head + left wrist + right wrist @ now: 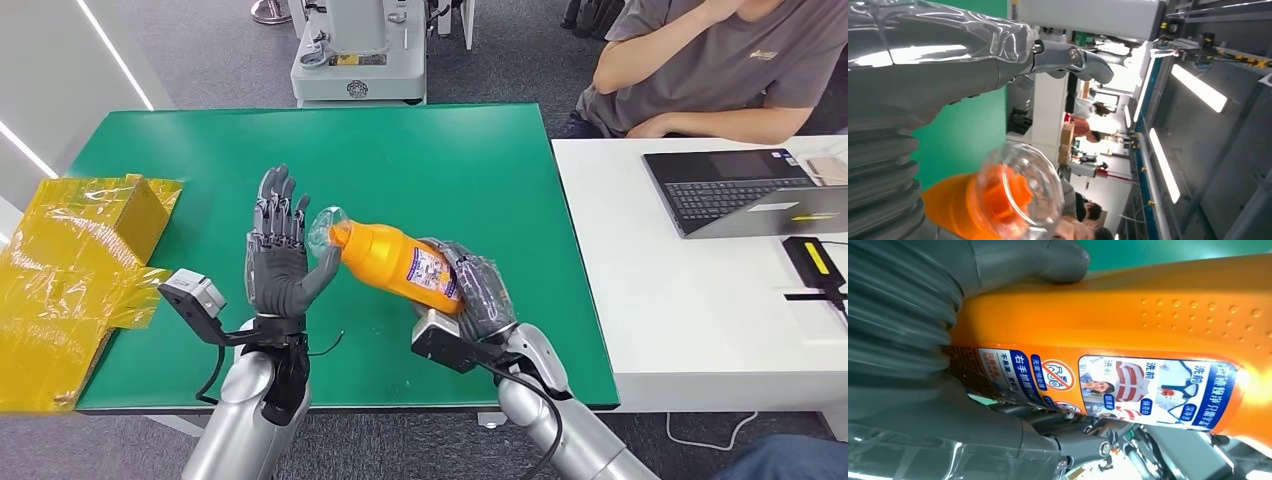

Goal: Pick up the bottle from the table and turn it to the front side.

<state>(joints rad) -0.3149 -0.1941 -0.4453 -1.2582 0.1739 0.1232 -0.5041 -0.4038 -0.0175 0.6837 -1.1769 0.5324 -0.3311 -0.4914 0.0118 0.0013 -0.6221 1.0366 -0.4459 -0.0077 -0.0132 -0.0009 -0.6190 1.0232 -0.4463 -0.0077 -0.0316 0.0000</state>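
Already lifted off the table (450, 140), bottle (400, 262) gripped in right hand (478, 288), clear cap against spread, empty left hand (280, 255); turning unfinished.

Both silver arms come up from below in the head view, bent so that the hands meet over the green table. The left hand (277, 255) stands upright with its palm turned toward the right, its dark fingers (276, 205) straight, close together and pointing up. Its thick grey thumb (322, 268) reaches out sideways and touches the clear cap end of the orange bottle (400, 265). The right hand (478, 290) wraps the bottle's lower body from beneath and holds it lifted and tilted, cap toward the left hand. In the right wrist view its grey thumb (1048, 260) presses on the bottle's side.
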